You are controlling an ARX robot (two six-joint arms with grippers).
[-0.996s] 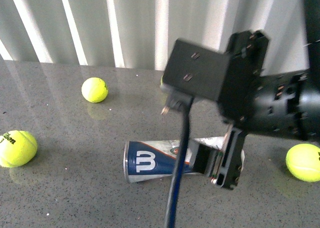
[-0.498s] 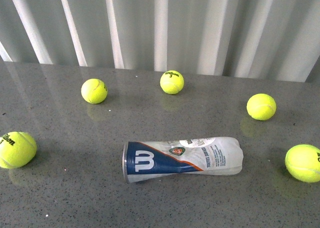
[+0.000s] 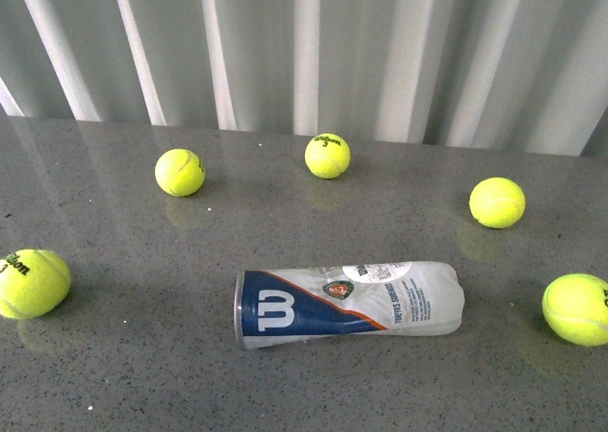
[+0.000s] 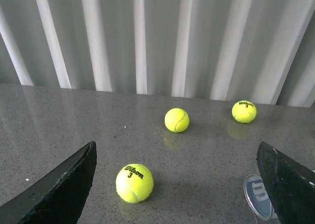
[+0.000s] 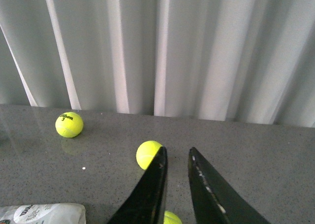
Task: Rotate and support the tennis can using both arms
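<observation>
Grey table [image 3: 142, 356], Wilson tennis can [image 3: 347, 302] lying sideways

Five tennis balls [image 3: 180, 172], one tennis can [image 3: 348, 300]

The front camera looks down and forward across the grey speckled surface [image 3: 142, 356] toward white pleated curtains [image 3: 380, 52], while both wrist cameras sit lower, facing those curtains past their own black jaws, each catching the blue-and-white labelled clear plastic tennis can [image 3: 347, 302] at its frame's lower edge.
</observation>
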